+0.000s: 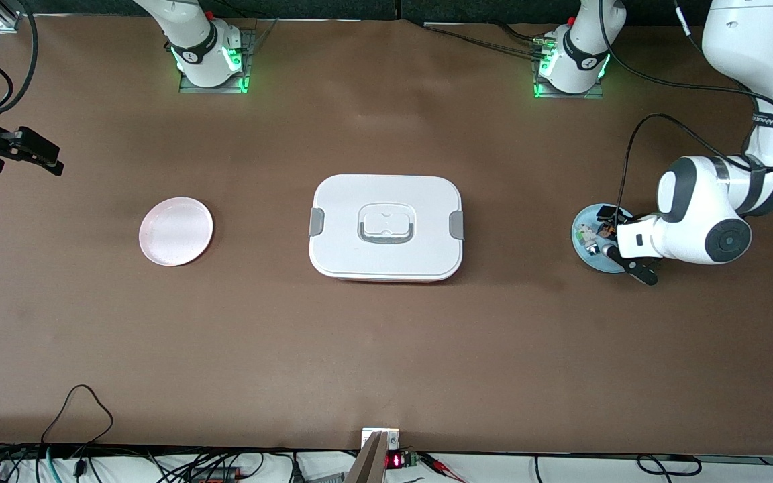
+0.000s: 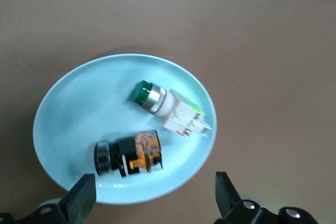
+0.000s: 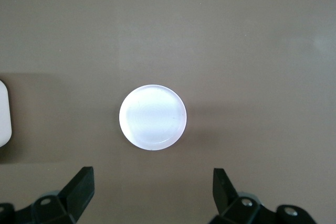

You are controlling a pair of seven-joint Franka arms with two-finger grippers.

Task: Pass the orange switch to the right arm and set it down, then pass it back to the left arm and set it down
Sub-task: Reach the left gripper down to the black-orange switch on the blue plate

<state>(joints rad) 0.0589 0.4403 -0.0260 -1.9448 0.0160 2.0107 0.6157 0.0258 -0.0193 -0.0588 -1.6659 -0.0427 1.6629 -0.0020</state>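
The orange switch (image 2: 131, 153), a tiny black block with orange parts, lies on a light blue plate (image 2: 79, 108) toward the left arm's end of the table, and it shows in the front view (image 1: 606, 229) too. My left gripper (image 2: 155, 195) is open and empty, low over that blue plate (image 1: 598, 263), its fingers (image 2: 83, 195) on either side of the plate's edge, close to the switch. In the front view the left gripper (image 1: 623, 243) hides part of the plate. My right gripper (image 1: 47, 155) is open and empty, high over the right arm's end of the table, also seen in its wrist view (image 3: 152, 187). The white box (image 1: 386, 227) stands mid-table between the plates.
A green-and-white component (image 2: 168, 107) lies on the blue plate beside the switch. An empty pink plate (image 1: 176, 231) sits toward the right arm's end and shows in the right wrist view (image 3: 153, 117), as does the box's edge (image 3: 4, 114). Cables run along the table's near edge.
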